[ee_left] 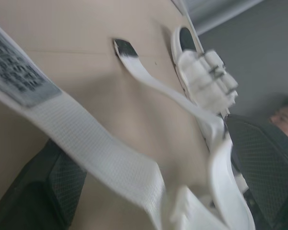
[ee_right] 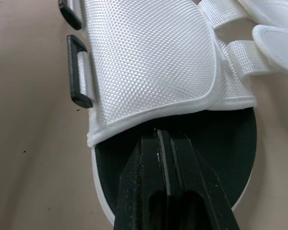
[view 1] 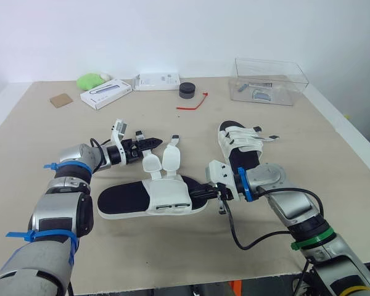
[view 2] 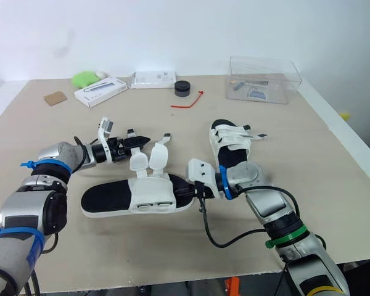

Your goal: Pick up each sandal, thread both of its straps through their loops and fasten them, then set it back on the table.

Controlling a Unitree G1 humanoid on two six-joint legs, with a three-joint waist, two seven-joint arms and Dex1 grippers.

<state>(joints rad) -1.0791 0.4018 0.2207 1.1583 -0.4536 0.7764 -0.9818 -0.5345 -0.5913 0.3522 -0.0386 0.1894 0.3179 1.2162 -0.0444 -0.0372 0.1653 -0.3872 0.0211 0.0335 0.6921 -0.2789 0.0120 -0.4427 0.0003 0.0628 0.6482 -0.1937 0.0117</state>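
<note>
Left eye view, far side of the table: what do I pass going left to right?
brown square → long white box → flat white box → black puck → clear plastic bin

Along the back of the counter (view 1: 61, 132), a green lump (view 1: 89, 80) sits at the far left, with a long white box (view 1: 106, 93) just beside it. A brown square card (view 1: 60, 100) lies alone nearer the left edge. At centre back there's a flat white box (view 1: 156, 81), a black round puck (view 1: 187, 90) and a red tie (view 1: 193, 103). At far right stands a clear plastic bin (view 1: 270, 80) with small items inside.
</note>
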